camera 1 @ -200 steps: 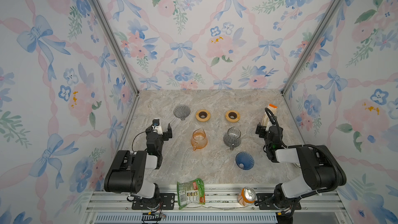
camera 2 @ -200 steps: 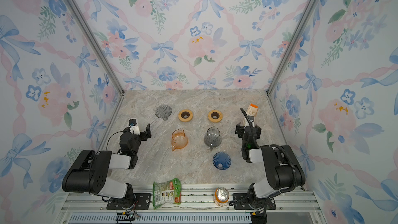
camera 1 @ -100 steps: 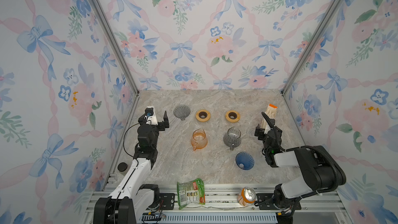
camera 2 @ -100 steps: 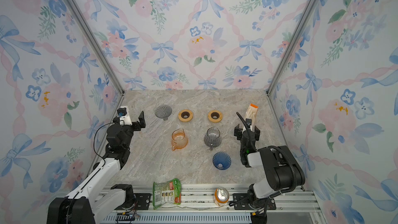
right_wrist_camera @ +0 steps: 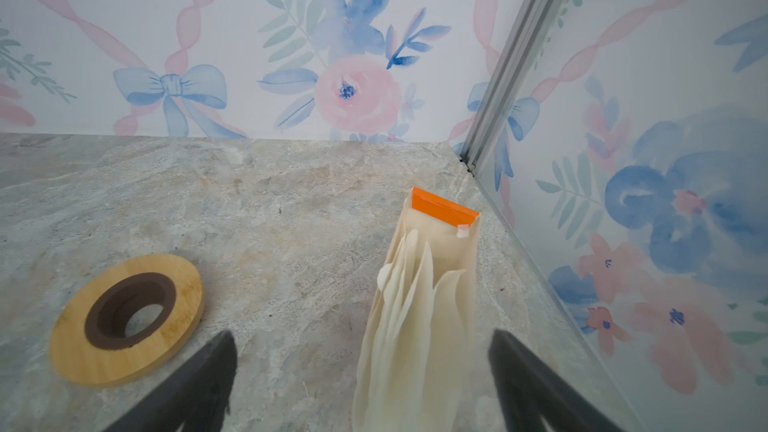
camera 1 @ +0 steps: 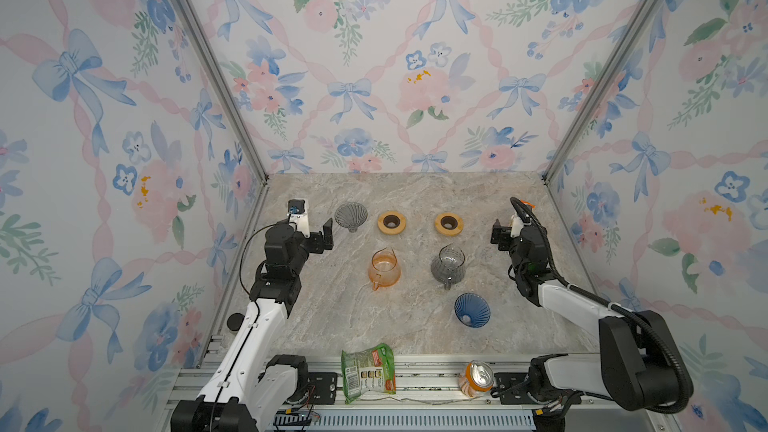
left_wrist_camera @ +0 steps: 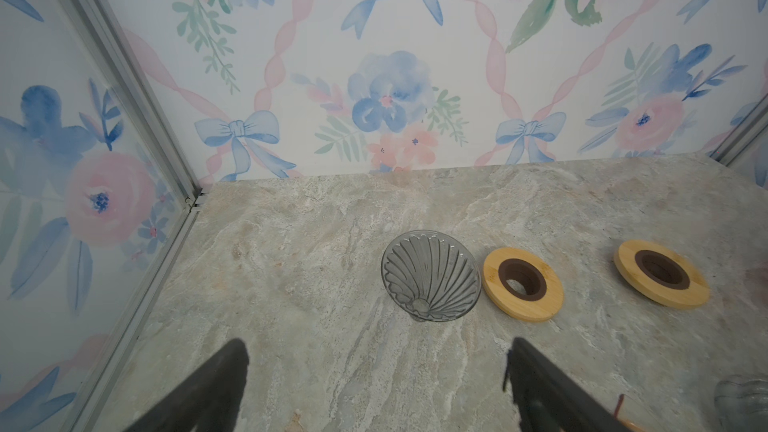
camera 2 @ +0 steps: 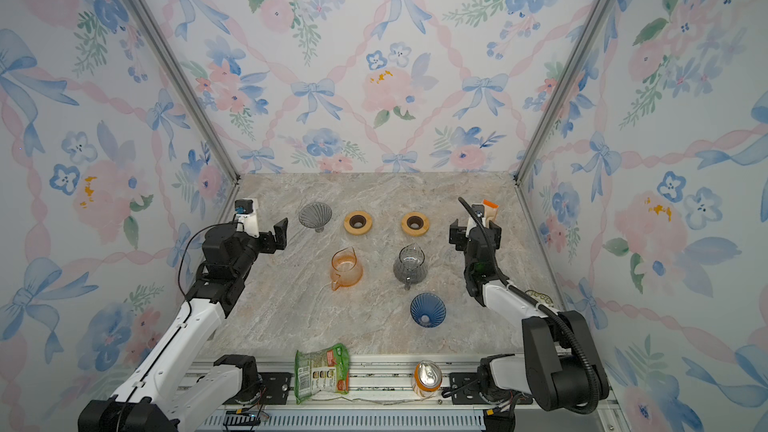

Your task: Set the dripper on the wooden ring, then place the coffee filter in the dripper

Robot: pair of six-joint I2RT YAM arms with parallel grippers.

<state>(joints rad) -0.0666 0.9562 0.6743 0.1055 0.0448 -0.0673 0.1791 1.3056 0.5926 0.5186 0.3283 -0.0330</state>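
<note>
By right wall (right_wrist_camera: 665, 160): cream coffee filters (right_wrist_camera: 415, 305), fanned, orange-capped.

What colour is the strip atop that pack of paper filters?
Orange strip; right wrist view shows it best.

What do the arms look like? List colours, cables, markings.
Both arms have black joints and white links. The left arm has a thin black cable looping by the wrist and a white mount with a blue part on top. The right arm has a thick ribbed black hose. Jaws black on both. No markings legible.
</note>
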